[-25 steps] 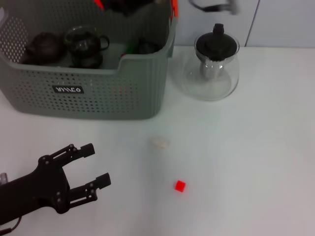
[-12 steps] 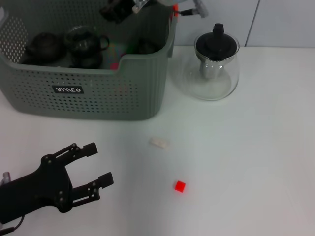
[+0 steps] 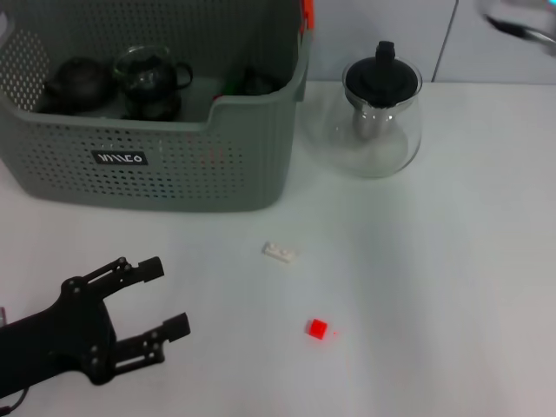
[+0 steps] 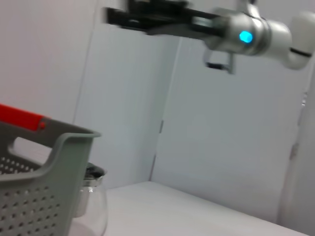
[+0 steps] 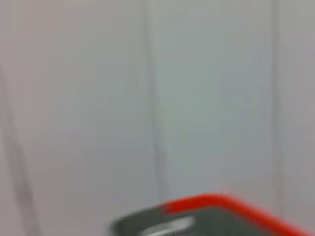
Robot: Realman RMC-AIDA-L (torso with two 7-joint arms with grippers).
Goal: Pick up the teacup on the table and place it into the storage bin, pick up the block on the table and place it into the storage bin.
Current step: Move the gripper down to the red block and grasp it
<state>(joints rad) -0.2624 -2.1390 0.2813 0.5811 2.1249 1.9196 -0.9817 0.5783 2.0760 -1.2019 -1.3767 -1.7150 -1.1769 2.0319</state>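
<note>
The left gripper hangs low over the table at the near left, its two black fingers spread wide with nothing between them. The small red block lies well apart from it toward the middle of the table, and a little white piece sits nearer the storage bin. Dark teapots already rest inside the bin, so the block seems the step in hand. To take it well, the open fingers should straddle the cube squarely, descend until the tips nearly touch the table, then close on two flat faces; a corner grip would likely flick so small a thing away. The right arm is raised high toward the far right, and whether its gripper is open or closed cannot be told. The glass teapot stands just beside the bin, clear of the path.
</note>
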